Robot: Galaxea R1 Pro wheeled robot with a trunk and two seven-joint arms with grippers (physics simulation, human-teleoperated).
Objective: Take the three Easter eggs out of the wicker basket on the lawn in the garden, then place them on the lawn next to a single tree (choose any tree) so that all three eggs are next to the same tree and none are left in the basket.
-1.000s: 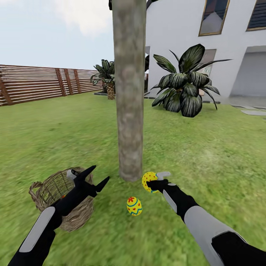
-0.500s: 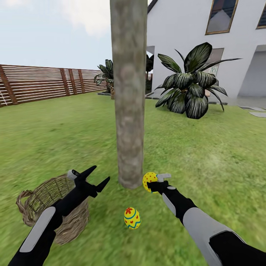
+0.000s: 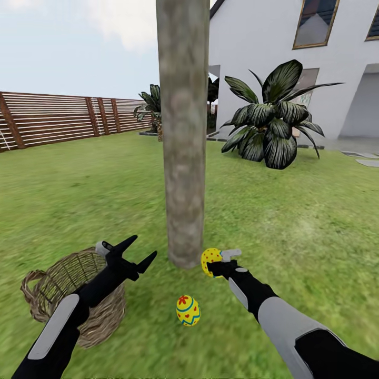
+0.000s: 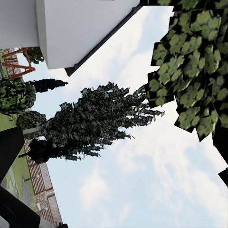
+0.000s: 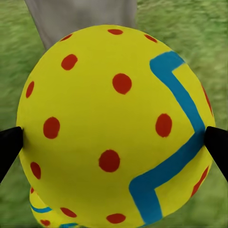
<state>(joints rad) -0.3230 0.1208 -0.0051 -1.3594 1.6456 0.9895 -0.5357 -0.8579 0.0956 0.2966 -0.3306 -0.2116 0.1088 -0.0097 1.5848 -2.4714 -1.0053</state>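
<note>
Dotted egg [image 3: 211, 257] is clamped in my right gripper [image 3: 217, 261], held low just beside the base of the tree [image 3: 183, 158], on its right side in the head view. Right wrist view confirms: yellow shell with red dots and a blue zigzag [image 5: 114, 128], black fingertips [image 5: 9, 147] pressing it on both sides, trunk and grass behind; a sliver of another egg peeks from under it [image 5: 47, 213]. Flower egg [image 3: 188, 310] lies on the lawn [image 3: 295, 210] near the trunk, a bit toward me, touching nothing. Wicker basket [image 3: 63, 300] sits on the grass to the left of the tree, partly behind my left arm; I can't tell whether anything's inside. Left gripper [image 3: 136, 251] hangs above the basket's right rim with its jaws spread wide, holding nothing; its wrist camera looks up at sky, dark foliage [image 4: 95, 123] and blocky green leaves [image 4: 194, 66]. Further out: slat fence [image 3: 58, 118] on the left, palm-like plant [image 3: 273, 126] and white house [image 3: 273, 47] on the right. No readable writing, labels or brands anywhere.
</note>
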